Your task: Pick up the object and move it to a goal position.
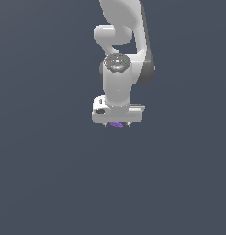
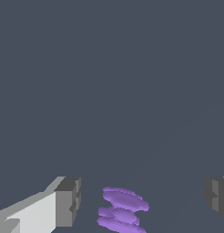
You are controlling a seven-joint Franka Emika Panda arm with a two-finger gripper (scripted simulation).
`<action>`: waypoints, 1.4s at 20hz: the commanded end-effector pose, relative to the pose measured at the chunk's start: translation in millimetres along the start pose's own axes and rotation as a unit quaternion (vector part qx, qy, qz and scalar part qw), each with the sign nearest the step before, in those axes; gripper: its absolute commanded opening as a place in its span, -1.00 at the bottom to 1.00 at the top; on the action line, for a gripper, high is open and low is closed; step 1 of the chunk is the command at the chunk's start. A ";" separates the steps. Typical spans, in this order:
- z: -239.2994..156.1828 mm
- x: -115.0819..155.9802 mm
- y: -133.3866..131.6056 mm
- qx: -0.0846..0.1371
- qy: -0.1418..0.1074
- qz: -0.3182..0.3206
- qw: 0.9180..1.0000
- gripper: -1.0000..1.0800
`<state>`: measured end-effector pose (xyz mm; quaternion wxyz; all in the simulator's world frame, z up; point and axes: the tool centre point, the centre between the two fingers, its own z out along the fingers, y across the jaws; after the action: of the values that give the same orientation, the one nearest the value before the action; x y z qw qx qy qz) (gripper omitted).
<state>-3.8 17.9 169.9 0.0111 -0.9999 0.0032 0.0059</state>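
The object (image 2: 122, 210) is a small purple item made of stacked flat lobes, cut off by the wrist view's edge. It lies between my two grey fingertips (image 2: 68, 202), with wide gaps on both sides. In the exterior view only a sliver of the purple object (image 1: 116, 124) shows just under the white gripper (image 1: 117, 124), which points straight down. The gripper (image 2: 143, 200) is open and touches nothing that I can see.
A plain dark grey-blue surface (image 1: 50, 183) fills both views. The white arm (image 1: 121, 50) rises above the hand in the exterior view. No other objects, containers or edges show.
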 end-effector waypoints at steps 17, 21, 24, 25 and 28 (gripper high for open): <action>5.8 -8.7 1.2 -0.002 -0.013 -0.026 1.000 0.92; 9.0 -11.8 1.5 -0.003 -0.012 -0.046 0.999 0.92; 12.4 -15.2 1.9 -0.003 -0.012 -0.069 0.998 0.92; 13.7 -16.6 2.0 -0.004 -0.012 -0.078 0.997 0.92; 18.2 -21.3 2.4 -0.004 -0.011 -0.109 0.994 0.92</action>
<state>-22.9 16.2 154.2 0.0076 -0.9958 -0.0902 0.0162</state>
